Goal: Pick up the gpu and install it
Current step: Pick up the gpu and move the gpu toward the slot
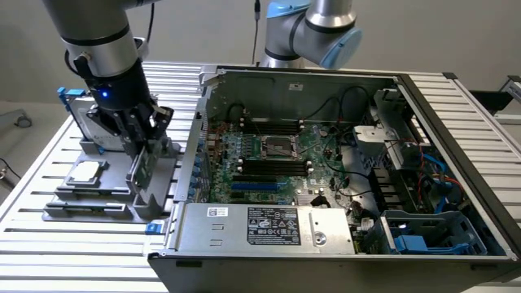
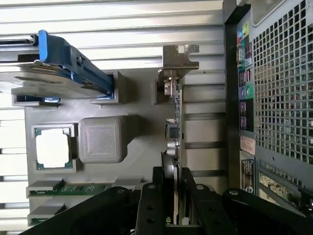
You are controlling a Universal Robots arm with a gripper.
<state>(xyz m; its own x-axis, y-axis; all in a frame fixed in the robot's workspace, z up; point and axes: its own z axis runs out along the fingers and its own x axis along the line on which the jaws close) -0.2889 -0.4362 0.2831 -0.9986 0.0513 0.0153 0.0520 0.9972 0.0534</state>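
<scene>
The pincer (image 1: pixel 145 145) (image 2: pixel 174 172) is closed narrowly on the gpu (image 1: pixel 143 166) (image 2: pixel 176 122), with one finger against each face. The gpu hangs on edge just above the grey holder (image 1: pixel 97 204) on the slatted surface (image 1: pixel 49 244). It is just beside the open computer case (image 1: pixel 326 79), on the exterior view's left.

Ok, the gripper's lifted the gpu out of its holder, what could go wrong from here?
1. The gripper pinches the gpu by its thin edge, at the end away from the silver bracket, so the card may tilt or slip.
2. The bracket end is just above a slot of the grey holder and could snag.
3. The case wall stands close beside the card, so a swing could clip it.
</scene>
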